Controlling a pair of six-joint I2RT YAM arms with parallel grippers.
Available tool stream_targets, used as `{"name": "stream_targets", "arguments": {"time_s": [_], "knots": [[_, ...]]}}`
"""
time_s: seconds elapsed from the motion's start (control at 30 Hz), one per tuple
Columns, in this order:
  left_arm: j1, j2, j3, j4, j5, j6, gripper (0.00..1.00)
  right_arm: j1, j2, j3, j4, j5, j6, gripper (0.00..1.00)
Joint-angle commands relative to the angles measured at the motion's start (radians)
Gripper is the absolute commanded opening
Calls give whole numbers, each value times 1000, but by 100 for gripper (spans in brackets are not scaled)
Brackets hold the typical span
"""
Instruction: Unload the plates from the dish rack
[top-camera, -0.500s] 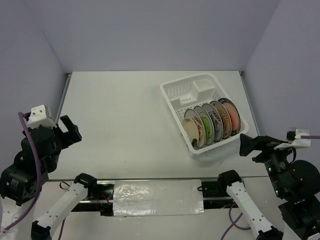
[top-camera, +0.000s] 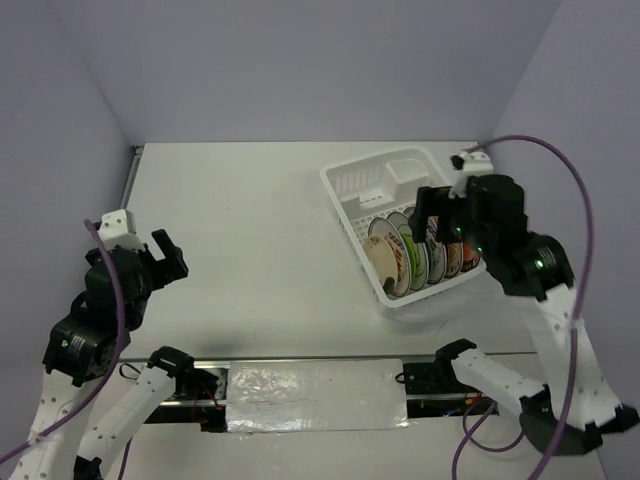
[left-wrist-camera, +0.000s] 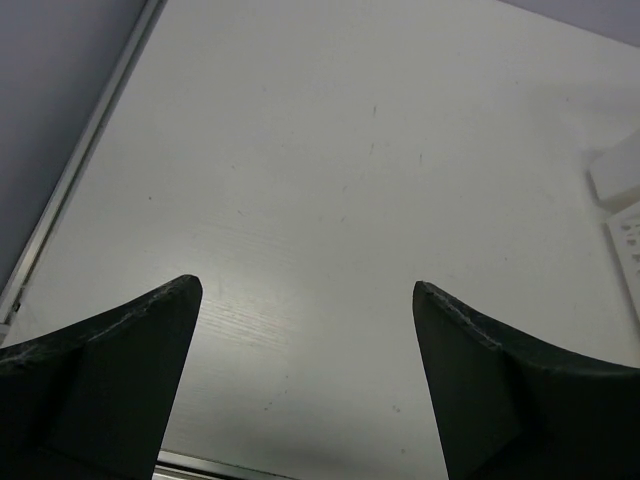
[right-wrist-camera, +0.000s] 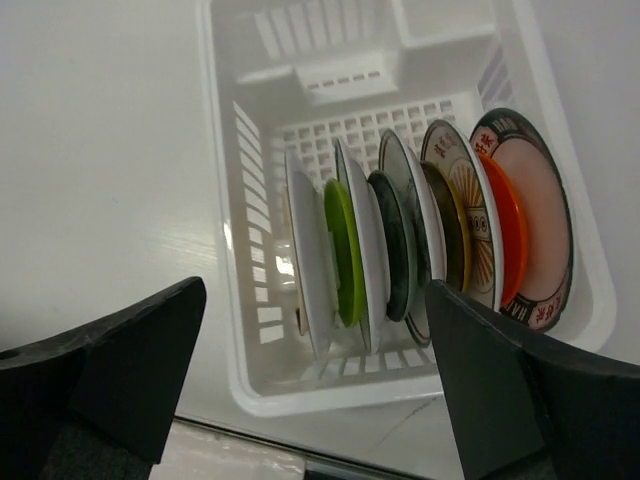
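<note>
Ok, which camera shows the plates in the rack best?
Right wrist: it looks down on the plates standing on edge in the dish rack, gaps visible. Top external has the right arm partly covering them; left wrist catches only a rack corner.

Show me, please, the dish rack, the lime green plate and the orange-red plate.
dish rack (right-wrist-camera: 250, 230), right wrist view, slotted side wall
lime green plate (right-wrist-camera: 343, 250), right wrist view, its edge
orange-red plate (right-wrist-camera: 508, 235), right wrist view, its rim

Glossy plates (right-wrist-camera: 398, 250), smooth white plastic dish rack (right-wrist-camera: 330, 80), matt pale table (top-camera: 250, 230).
</note>
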Motion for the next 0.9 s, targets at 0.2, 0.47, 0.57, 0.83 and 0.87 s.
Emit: {"name": "stream_targets", "arguments": {"time_s": [0.2,0.47,0.57,0.83,0.87], "knots": [[-2,-18,-183,218,-45,-14,100,373,314,43,-26,447,-33,82],[0,-27,-216,236,-16,-7,99,402,418,-83,16,567,-25,59],[1,-13,-215,237,-9,-3,100,402,432,-100,34,544,-22,55],[1,-16,-218,237,-6,-3,100,402,481,-204,86,551,-2,37],[0,-18,-218,238,-6,-2,100,404,489,-210,87,567,4,34]]}}
